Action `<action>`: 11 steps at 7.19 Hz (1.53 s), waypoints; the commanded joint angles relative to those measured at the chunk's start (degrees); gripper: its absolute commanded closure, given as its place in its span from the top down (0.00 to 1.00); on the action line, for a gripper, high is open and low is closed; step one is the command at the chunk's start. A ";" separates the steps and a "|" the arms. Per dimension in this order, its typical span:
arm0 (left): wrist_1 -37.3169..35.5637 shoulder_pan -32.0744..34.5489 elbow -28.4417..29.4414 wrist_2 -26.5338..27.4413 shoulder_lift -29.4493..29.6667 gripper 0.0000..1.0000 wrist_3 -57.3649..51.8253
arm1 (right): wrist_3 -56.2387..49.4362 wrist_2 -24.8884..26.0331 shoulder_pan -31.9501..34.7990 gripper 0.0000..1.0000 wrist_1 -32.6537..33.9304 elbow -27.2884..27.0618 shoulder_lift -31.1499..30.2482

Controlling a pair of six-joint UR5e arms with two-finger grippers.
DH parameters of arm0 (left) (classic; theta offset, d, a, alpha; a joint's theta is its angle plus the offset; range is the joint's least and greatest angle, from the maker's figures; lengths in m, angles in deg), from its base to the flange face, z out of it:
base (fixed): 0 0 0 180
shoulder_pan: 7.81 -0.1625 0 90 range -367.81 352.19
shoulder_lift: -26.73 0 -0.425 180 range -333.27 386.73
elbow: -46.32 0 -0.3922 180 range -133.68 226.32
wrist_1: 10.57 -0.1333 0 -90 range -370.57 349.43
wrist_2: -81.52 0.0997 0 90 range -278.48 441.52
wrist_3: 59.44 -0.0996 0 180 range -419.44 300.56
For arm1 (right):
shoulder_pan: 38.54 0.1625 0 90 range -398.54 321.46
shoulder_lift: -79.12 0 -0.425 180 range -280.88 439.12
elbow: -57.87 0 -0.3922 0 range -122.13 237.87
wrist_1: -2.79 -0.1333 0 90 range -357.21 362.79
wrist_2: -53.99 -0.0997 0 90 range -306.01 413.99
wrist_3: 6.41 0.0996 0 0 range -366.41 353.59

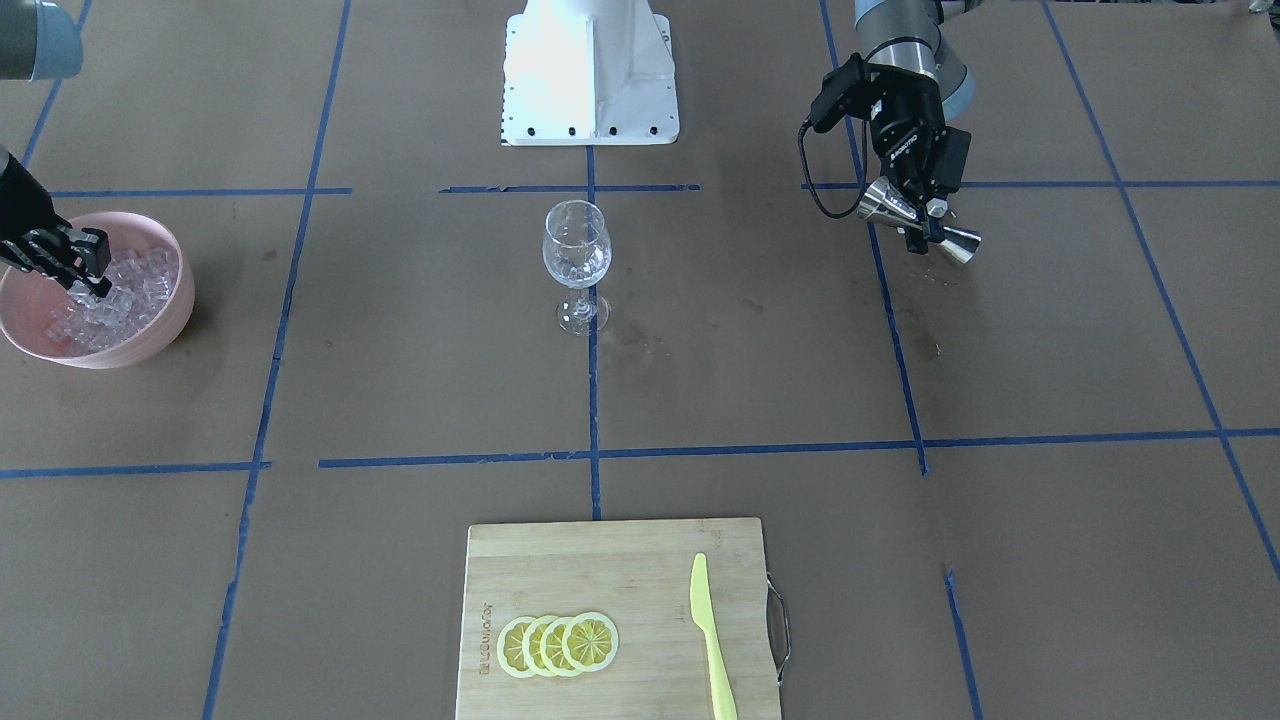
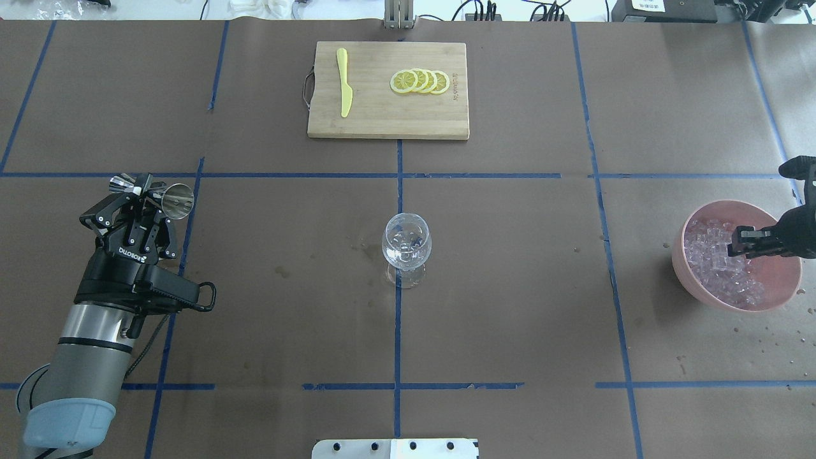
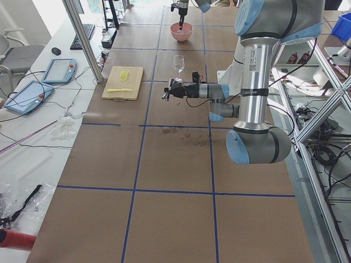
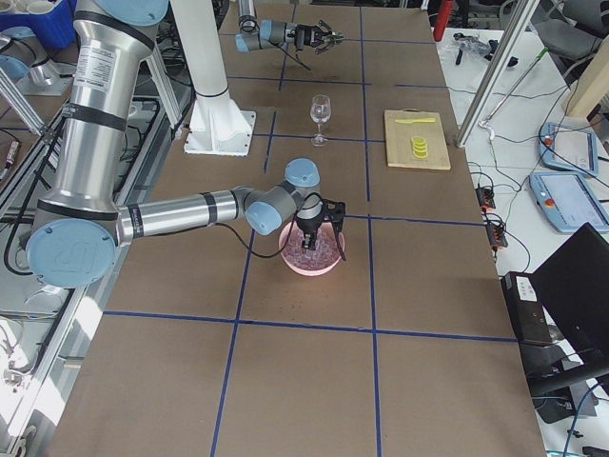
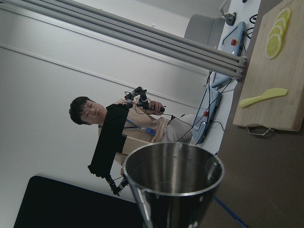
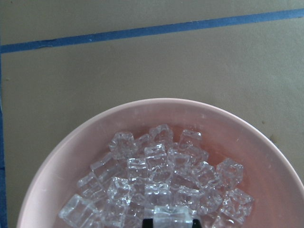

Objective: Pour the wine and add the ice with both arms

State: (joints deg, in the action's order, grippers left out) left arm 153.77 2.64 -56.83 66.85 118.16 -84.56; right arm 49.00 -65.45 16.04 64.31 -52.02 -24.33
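Ice (image 6: 156,185) heaped in the pink bowl (image 2: 787,280), with the right tool (image 2: 739,242) dipped in.
The cubes lie directly beneath and around this tool's tips, which look nearly closed on one top cube. The wine glass (image 2: 406,245) stands well apart to its left, between both tools; the left tool (image 1: 922,224) is clamped on a steel jigger (image 1: 885,205) held sideways.

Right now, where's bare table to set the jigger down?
Bare: between the jigger in the left gripper and the wine glass, and between the glass and the pink bowl. Crowded: the bowl, right gripper in the ice; the cutting board, lemon slices and knife.
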 commanded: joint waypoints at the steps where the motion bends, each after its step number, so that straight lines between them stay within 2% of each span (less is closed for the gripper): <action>1: 1.08 -0.16 0.67 -1.05 -1.08 0.00 11.49 | -0.05 0.00 1.40 0.00 0.00 -1.28 0.00; 3: 1.08 -0.43 4.51 -3.51 -2.22 0.00 28.92 | -0.05 -0.35 2.46 0.00 0.09 -3.48 0.00; 7: 1.08 -0.61 6.64 -8.44 -2.31 0.00 54.76 | 0.39 -0.88 4.30 0.00 0.00 -7.87 0.88; 11: 1.08 -0.69 11.03 -8.44 -2.48 0.00 70.01 | 3.36 -4.82 4.75 0.00 -0.35 -13.05 3.86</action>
State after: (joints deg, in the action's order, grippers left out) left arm 154.84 1.95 -47.03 58.42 115.76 -18.46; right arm 50.73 -68.50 20.62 64.19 -63.41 -21.64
